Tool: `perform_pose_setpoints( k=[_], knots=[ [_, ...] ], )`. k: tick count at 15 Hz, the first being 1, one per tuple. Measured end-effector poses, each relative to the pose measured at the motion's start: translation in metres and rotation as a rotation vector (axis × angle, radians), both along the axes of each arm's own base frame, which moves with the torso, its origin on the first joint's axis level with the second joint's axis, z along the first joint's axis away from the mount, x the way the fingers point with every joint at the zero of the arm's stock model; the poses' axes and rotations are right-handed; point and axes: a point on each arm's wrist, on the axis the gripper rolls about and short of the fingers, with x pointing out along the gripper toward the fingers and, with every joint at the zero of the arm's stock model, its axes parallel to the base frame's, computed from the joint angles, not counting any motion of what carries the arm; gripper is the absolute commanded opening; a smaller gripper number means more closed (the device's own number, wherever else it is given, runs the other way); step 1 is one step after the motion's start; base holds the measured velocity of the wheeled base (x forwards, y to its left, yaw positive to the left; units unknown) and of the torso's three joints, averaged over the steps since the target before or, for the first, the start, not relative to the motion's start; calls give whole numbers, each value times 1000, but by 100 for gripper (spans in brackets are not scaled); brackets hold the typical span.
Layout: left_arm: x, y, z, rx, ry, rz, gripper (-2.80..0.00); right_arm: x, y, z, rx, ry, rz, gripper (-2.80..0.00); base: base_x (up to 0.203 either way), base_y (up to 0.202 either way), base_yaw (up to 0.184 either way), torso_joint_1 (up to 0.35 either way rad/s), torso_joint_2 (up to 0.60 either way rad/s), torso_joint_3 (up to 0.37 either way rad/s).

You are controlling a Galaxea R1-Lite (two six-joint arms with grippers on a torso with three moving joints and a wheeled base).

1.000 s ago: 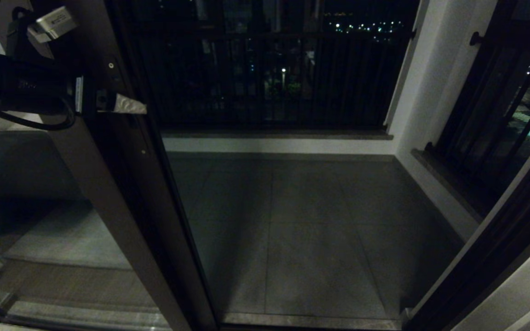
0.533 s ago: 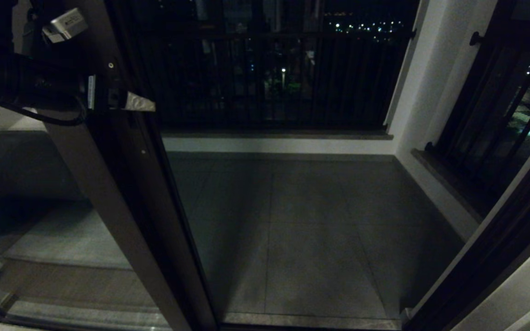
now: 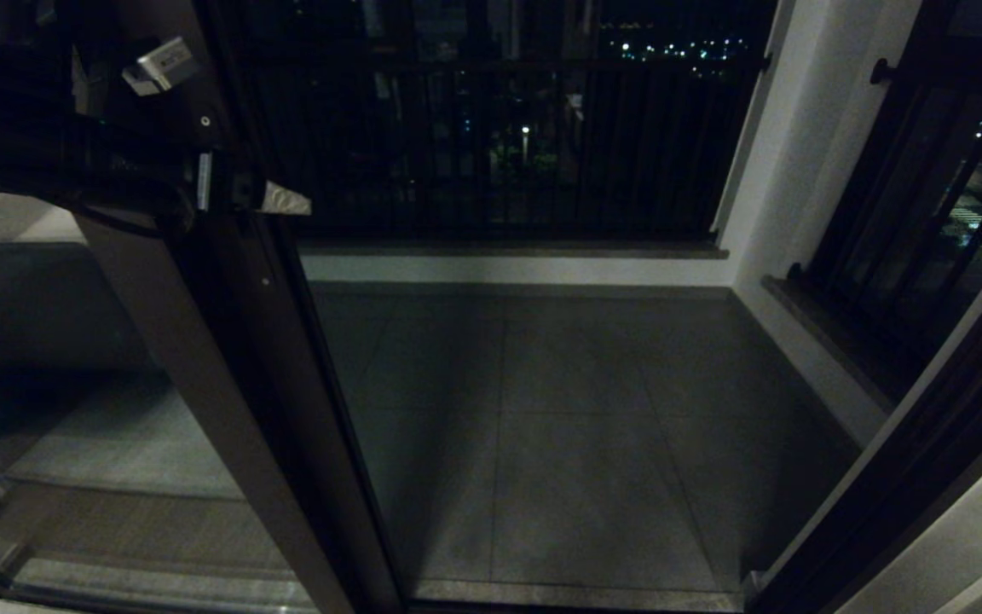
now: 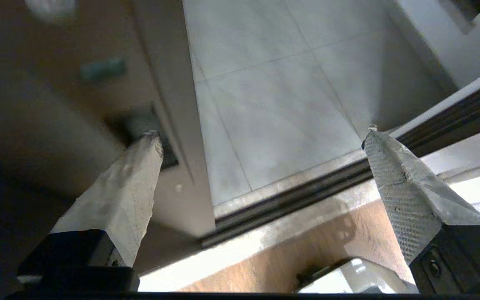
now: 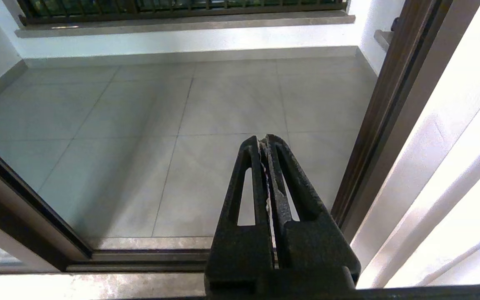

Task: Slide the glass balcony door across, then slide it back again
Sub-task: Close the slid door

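1. Left tool (image 3: 265, 198) high at far left of head view, fingers spread wide; one taped fingertip (image 4: 150, 141) set at the dark recessed slot handle (image 4: 163, 143) on the door stile, other finger (image 4: 383, 166) hanging free over the floor track (image 4: 306, 193).
2. Glass balcony door (image 3: 201, 358) slid to the left side, brown stile running from upper left down toward bottom centre, small screw (image 3: 205, 121) just above the tool.
3. Open doorway to the right of the stile, grey tiled balcony floor (image 3: 559, 409) beyond.
4. Black-barred railing (image 3: 499, 145) along the back, city lights behind.
5. White wall corner (image 3: 764, 170) and dark frame (image 3: 909, 460) at far right.
6. Right tool (image 5: 266, 143) closed on nothing, fingers pressed together, held low over the threshold, facing the balcony floor.
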Motion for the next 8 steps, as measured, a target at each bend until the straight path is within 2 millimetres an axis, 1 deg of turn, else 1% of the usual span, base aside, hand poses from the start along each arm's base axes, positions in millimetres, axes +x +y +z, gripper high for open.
perform_pose_setpoints(
  k=[3,8],
  knots=[
    [7,-7,1,-9,-60,-12,0,0,0,0,0,-1,0,-280,0,0,0,0,0,0],
    [6,-24,0,-7,-64,-55,0,0,0,0,0,-1,0,-280,0,0,0,0,0,0]
  ],
)
